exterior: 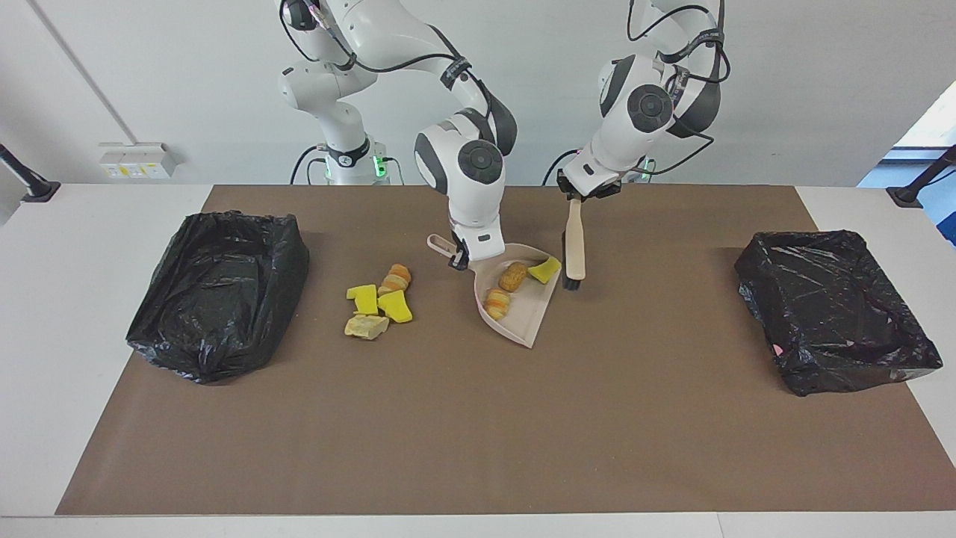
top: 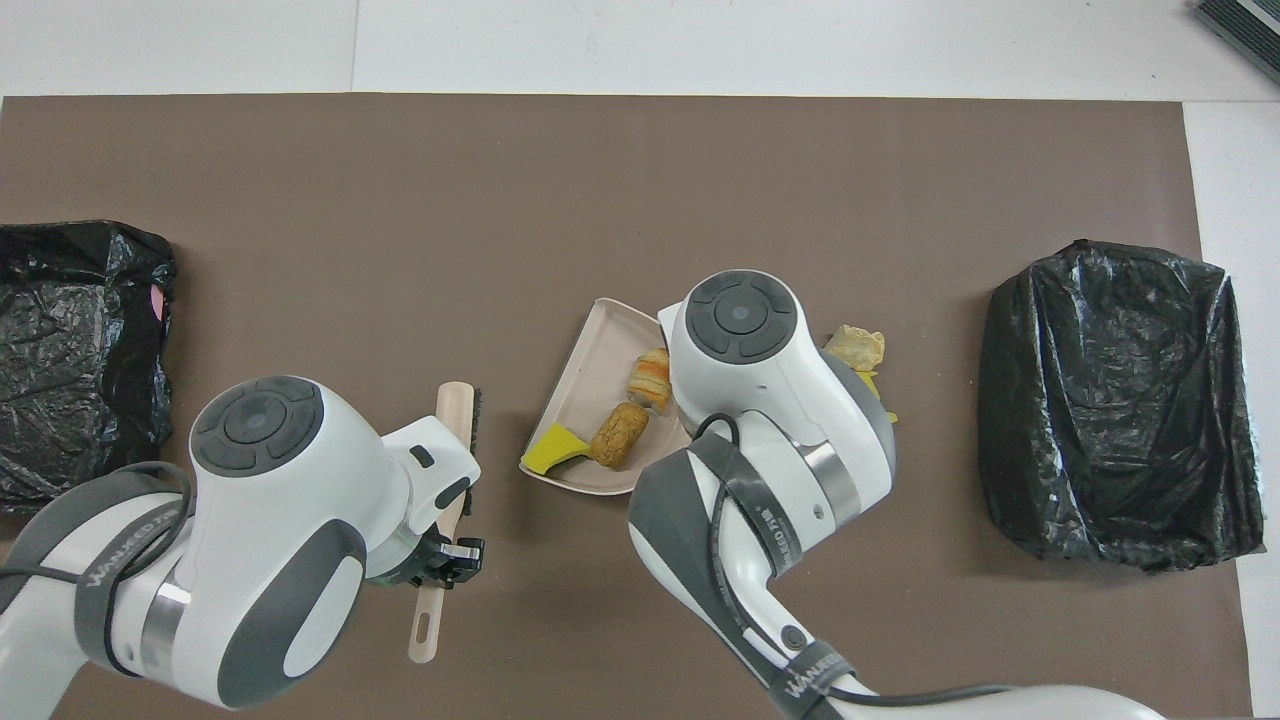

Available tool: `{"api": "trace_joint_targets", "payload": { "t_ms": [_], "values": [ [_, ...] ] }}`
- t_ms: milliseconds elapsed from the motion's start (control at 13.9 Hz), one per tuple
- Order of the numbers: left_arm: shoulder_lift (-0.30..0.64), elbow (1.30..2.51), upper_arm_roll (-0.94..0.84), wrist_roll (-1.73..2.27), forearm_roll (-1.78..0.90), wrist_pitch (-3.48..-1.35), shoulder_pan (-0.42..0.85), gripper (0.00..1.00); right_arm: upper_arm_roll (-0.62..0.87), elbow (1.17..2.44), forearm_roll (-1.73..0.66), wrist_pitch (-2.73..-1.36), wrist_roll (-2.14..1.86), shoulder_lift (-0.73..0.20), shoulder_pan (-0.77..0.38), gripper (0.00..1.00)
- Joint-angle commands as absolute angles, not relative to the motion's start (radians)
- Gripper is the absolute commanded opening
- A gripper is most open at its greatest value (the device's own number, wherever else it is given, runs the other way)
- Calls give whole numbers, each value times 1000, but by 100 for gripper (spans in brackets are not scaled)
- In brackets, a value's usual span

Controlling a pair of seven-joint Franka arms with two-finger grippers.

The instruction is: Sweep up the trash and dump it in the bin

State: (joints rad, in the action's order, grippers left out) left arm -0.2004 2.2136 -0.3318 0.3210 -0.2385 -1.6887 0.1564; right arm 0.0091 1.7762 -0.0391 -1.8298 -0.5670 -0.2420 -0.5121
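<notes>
My right gripper (exterior: pixel 454 254) is shut on the handle of the beige dustpan (exterior: pixel 523 321), which holds three bits of trash: a brown lump (exterior: pixel 512 276), a yellow chunk (exterior: pixel 545 269) and an orange-striped lump (exterior: pixel 497 302). In the overhead view the right arm's wrist hides that grip; the dustpan (top: pixel 585 370) shows beside it. My left gripper (exterior: pixel 573 196) is shut on the handle of the wooden brush (exterior: pixel 574 246), bristles down beside the pan, toward the left arm's end. More trash (exterior: pixel 377 299) lies in a small pile on the mat, toward the right arm's end.
Two bins lined with black bags stand on the brown mat (exterior: pixel 478 433): one bin (exterior: pixel 216 291) at the right arm's end, close to the loose pile, and the other bin (exterior: pixel 836 310) at the left arm's end.
</notes>
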Motion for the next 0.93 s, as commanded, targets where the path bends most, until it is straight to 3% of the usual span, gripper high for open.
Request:
{"api": "trace_joint_targets", "payload": {
  "t_ms": [0, 144, 432, 647, 863],
  "values": [
    [-314, 2311, -394, 414, -222, -1716, 178, 0, 14, 1783, -31, -1775, -638, -144, -427, 0],
    [-388, 2396, -480, 490, -253, -1791, 178, 0, 12, 1782, -29, -1743, -676, -95, -359, 0],
    [-413, 2477, -665, 552, -421, -1882, 190, 0, 9, 1781, -9, -1684, -800, -5, -177, 0],
    [-500, 2571, -812, 613, -580, -2006, 190, 0, 6, 1758, -9, -1617, -978, 9, -7, 0],
    [-497, 2591, -876, 649, -636, -2041, 192, 0, 6, 1758, 29, -1627, -1208, 9, 199, 0]
  ]
}}
